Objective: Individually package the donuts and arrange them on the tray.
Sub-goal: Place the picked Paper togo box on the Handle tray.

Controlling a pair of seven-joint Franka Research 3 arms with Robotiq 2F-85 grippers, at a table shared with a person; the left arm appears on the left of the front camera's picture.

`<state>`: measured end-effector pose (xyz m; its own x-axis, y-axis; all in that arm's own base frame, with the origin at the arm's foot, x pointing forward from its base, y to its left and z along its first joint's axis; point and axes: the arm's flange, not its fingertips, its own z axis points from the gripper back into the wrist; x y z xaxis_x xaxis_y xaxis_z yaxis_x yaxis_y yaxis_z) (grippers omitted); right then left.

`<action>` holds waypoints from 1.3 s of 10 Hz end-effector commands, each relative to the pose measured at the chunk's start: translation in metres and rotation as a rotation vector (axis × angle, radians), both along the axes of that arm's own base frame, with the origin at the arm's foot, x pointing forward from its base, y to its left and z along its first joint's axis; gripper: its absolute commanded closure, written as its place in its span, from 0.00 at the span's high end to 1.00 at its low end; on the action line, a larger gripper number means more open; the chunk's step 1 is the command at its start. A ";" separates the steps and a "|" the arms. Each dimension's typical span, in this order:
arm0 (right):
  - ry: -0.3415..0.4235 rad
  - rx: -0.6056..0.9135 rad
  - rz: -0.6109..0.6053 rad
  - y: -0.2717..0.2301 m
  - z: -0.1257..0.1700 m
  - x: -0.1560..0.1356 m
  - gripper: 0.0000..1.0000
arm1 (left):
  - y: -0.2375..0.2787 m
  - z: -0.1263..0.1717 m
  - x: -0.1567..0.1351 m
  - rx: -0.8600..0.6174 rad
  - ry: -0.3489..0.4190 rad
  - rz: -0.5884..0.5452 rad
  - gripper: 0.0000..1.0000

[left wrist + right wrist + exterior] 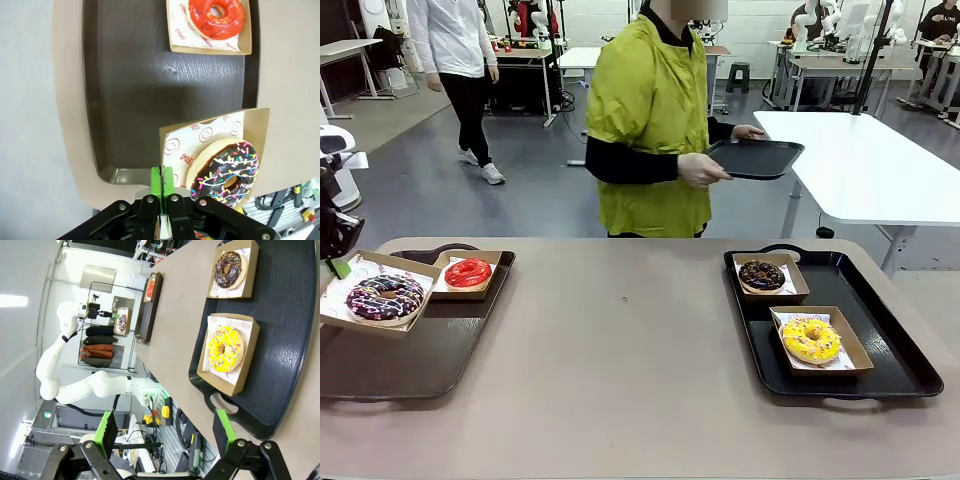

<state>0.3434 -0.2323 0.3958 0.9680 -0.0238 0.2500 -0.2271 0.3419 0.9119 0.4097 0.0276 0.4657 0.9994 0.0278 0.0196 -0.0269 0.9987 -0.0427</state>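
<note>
Left gripper (162,186): jaws pressed together on the near edge of a cardboard box (252,131), pinching its rim beside the printed liner; box carried tilted, overhanging the near corner of the left tray (130,100). Purple-dark donut (227,172) seated in that box, just to one side of the jaws, sprinkles and drizzle uppermost. In the front view, same box (360,322) raised at the tray's left end, donut (385,298) in it.

Red donut (216,17) boxed and resting flat at the far end of the same tray, well apart from the held box; open tray floor between the two.

Right gripper (167,432): jaws spread wide, holding nothing, poised off the near end of the right tray (295,340). Yellow donut (225,349) boxed directly ahead of the jaws; chocolate donut (231,269) boxed beyond it, both flat on the tray.

Person (655,120) behind the surface (620,350), holding a spare tray (755,158).

Judgement: left arm nearer; placement turns on lowering the held box onto the bare floor ahead of the jaws, toward the red donut.
</note>
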 end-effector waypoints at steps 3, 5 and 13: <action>0.007 0.003 0.014 -0.001 0.001 -0.002 1.00 | 0.005 -0.059 0.020 -0.009 0.010 -0.044 0.01; 0.007 0.003 0.014 -0.001 0.001 -0.002 1.00 | 0.004 -0.074 0.027 -0.009 0.007 -0.044 0.01; 0.007 0.003 0.014 -0.001 0.001 -0.002 1.00 | 0.000 -0.093 0.035 -0.009 0.040 -0.064 0.60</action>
